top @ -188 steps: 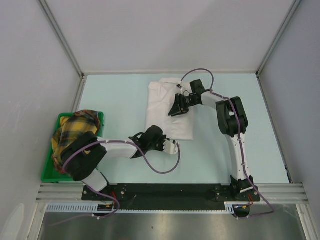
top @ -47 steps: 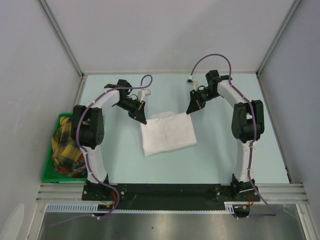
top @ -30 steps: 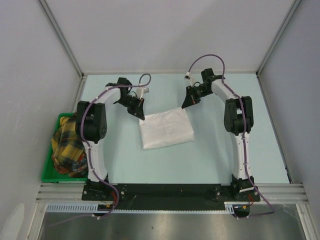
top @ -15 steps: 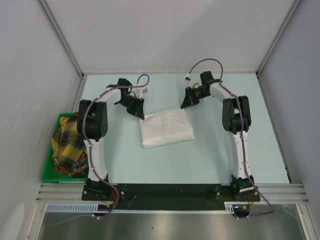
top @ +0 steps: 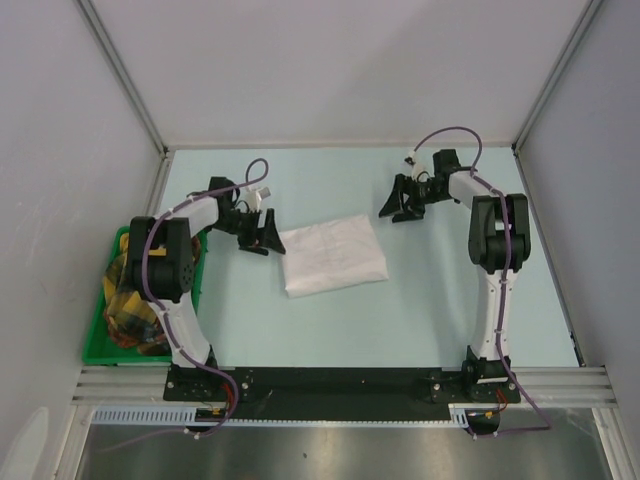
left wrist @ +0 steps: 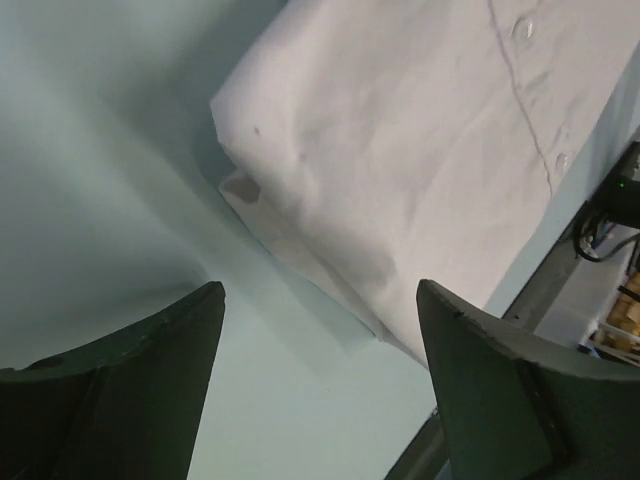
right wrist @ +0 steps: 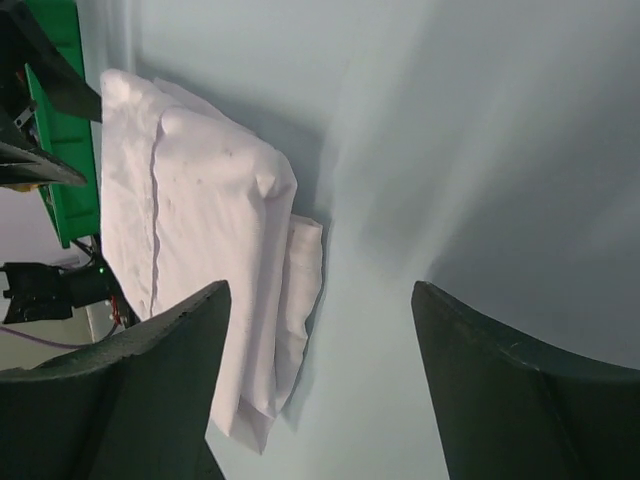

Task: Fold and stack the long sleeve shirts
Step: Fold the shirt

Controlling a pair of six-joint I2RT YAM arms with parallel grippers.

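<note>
Folded long sleeve shirt (top: pixel 333 256): a compact white rectangle lying mid-table (top: pixel 430 310), between both grippers and touching neither. Left gripper (top: pixel 260 234) and right gripper (top: pixel 398 205): jaws spread wide, empty. Assessment: thin, light, limp cloth whose layers will likely slide apart. Recommend pinching all layers together at the thick folded edges.

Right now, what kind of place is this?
Probably a robot test booth, not a home: plain walls box in a pale blue table, with left arm and right arm bolted at its edge.
</note>
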